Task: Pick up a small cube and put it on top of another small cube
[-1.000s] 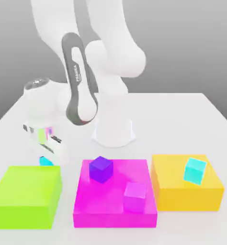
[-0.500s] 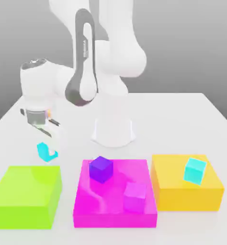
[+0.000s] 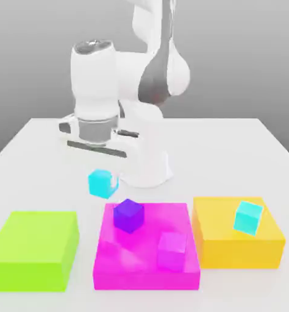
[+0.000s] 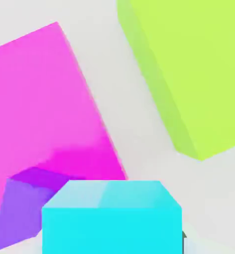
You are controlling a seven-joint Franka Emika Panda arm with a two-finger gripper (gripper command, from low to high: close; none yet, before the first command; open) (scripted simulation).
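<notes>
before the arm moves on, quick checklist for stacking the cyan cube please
1. Cyan cube held under the hand: ok, lifted off the table.
2. Hand shut on it: ok.
3. Target picked: cannot tell; violet cube is nearest.
4. Violet cube's top free: ok.
5. Violet cube resting flat on the magenta block: ok.
6. Cyan cube above the violet cube: not ok, it hangs off to the exterior view's left of it.

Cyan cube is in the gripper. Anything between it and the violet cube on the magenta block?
Nothing visible. The cyan cube hangs in the gripper above the table, just off the magenta block's far edge; the violet cube sits close by with open space between.
</notes>
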